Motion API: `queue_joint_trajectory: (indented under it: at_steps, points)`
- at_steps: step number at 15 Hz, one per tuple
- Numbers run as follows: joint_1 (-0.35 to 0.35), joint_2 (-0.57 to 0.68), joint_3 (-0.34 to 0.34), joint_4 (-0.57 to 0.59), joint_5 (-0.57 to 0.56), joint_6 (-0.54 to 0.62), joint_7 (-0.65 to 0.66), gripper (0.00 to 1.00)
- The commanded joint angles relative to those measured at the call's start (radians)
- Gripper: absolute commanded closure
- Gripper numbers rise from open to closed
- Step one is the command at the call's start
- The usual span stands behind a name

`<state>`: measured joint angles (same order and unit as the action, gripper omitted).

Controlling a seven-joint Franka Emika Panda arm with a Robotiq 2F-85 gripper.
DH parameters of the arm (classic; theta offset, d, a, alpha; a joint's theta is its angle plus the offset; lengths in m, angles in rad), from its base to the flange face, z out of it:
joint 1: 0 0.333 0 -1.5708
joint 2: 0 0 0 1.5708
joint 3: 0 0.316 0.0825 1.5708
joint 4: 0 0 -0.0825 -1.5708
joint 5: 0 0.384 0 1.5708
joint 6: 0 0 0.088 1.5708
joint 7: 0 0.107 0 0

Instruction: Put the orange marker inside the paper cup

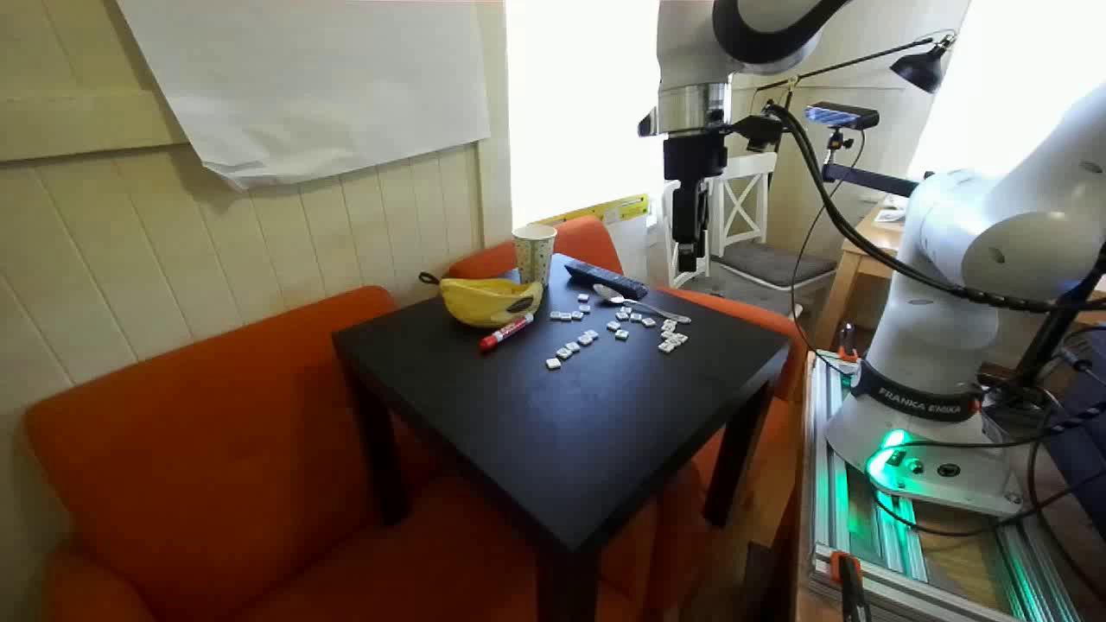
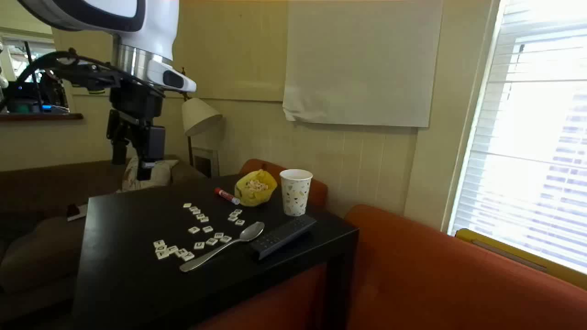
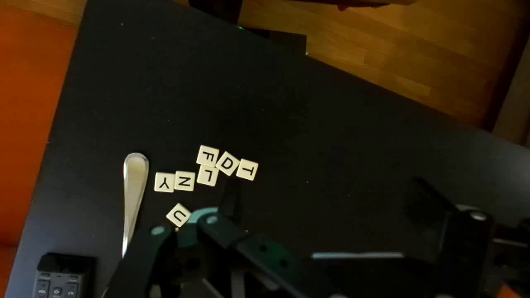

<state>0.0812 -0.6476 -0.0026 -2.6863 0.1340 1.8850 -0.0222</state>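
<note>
The slim orange-red marker with a white end (image 1: 507,333) lies flat on the black tabletop (image 1: 587,441), toward the edge along the cream panelled wall (image 2: 344,160). Between it and that edge sits the yellow banana-shaped bowl (image 2: 252,199), holding small pale pieces (image 2: 256,185). The marker's white end is just beside the bowl, though I cannot tell whether they touch; its red end points toward the edge opposite the window (image 2: 518,146).

The black two-fingered gripper (image 2: 132,166) hangs fingers down from the white robot arm (image 1: 933,302), raised clear of the tabletop. Its jaws stand apart: the wrist view shows a wide gap, and in an exterior view the two fingers (image 2: 153,142) show separately. The marker lies lower than the jaws and well apart from them, closer to the wall edge, while the jaws are farther toward the robot's edge.

The white paper cup printed with small coloured specks (image 2: 295,197) stands upright by the corner where the wall and window edges meet, near the bowl and apart from the marker. The black oblong remote control (image 2: 284,236) lies near the same corner, by the window edge, with the silver metal spoon (image 2: 251,232) just beside it. Cream square tiles with black letters (image 3: 207,175) are scattered over the middle of the tabletop, between the spoon and the marker.
</note>
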Motion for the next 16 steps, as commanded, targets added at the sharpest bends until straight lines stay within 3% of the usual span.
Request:
queue_joint_trajectory:
  at_steps: [1,11,16]
  points:
    - [-0.009,0.0,0.008,0.001,0.004,-0.002,-0.004,0.0]
    - [0.005,0.019,0.017,0.011,0.015,0.039,-0.013,0.0]
    - [0.103,0.059,0.048,0.046,0.017,0.164,-0.159,0.0]
